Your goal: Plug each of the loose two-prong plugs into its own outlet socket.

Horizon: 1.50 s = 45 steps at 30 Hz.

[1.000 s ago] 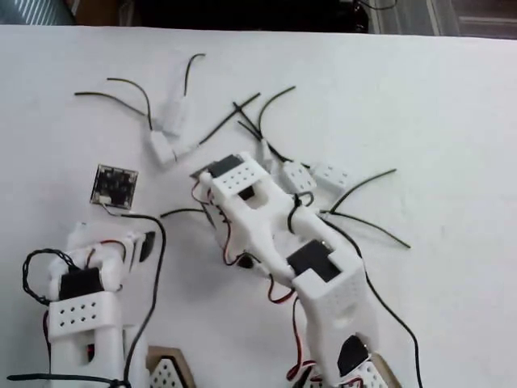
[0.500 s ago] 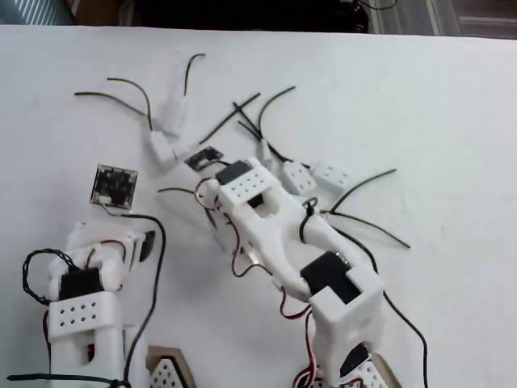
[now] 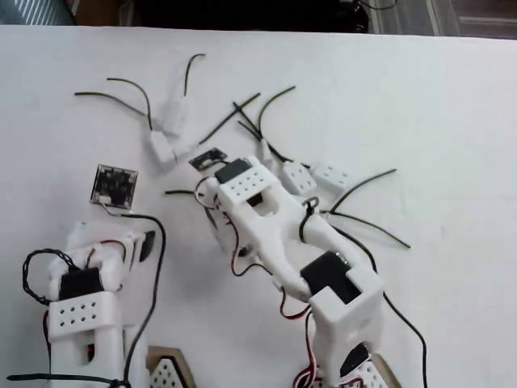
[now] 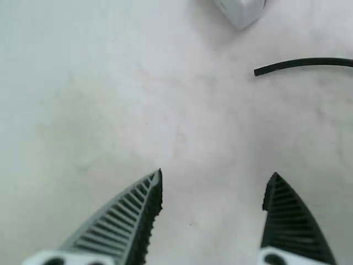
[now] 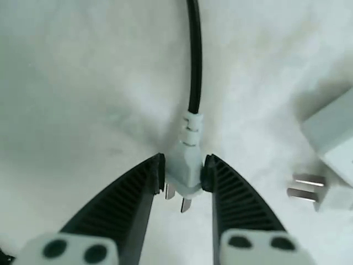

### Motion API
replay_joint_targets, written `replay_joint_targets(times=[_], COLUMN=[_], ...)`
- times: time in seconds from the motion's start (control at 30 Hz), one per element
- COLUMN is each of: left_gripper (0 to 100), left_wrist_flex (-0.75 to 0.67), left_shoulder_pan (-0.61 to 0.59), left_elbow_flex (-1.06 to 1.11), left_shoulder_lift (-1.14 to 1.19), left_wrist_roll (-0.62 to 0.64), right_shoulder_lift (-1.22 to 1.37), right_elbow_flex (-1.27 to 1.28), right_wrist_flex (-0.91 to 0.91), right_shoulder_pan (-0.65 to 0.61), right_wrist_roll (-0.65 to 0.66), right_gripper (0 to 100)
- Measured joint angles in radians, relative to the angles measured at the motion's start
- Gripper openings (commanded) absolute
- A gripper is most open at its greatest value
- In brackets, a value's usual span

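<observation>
The right gripper (image 5: 183,178) is pinching a white two-prong plug (image 5: 185,163) by its body between both fingers. The plug's prongs are pointing back toward the wrist and its black cord (image 5: 193,55) is trailing away across the white table (image 5: 66,83). Another white plug (image 5: 331,160) is lying just beside it, prongs showing. The left gripper (image 4: 216,179) is hovering over the tabletop with fingers spread apart, near a loose cord end (image 4: 303,63).
</observation>
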Motion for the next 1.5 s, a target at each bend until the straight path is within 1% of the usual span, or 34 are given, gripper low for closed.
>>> replay_joint_targets(times=[0.2,0.8,0.97,1.1,1.5], left_gripper=[29,29,29,29,29], left_wrist_flex=[0.0,0.0,0.0,0.0,0.0], left_shoulder_pan=[0.0,0.0,0.0,0.0,0.0], left_elbow_flex=[0.0,0.0,0.0,0.0,0.0], left_shoulder_lift=[0.0,0.0,0.0,0.0,0.0], left_wrist_roll=[0.0,0.0,0.0,0.0,0.0], right_shoulder_lift=[-0.002,-0.002,0.032,0.037,0.04], right_elbow_flex=[-0.002,-0.002,-0.025,-0.028,-0.028], right_wrist_flex=[0.0,0.0,0.006,0.006,0.006], right_shoulder_pan=[0.003,0.003,0.003,-0.006,-0.005], right_wrist_roll=[0.0,0.0,-0.003,-0.006,-0.006], right_gripper=[1.9,1.8,5.1,1.7,1.8])
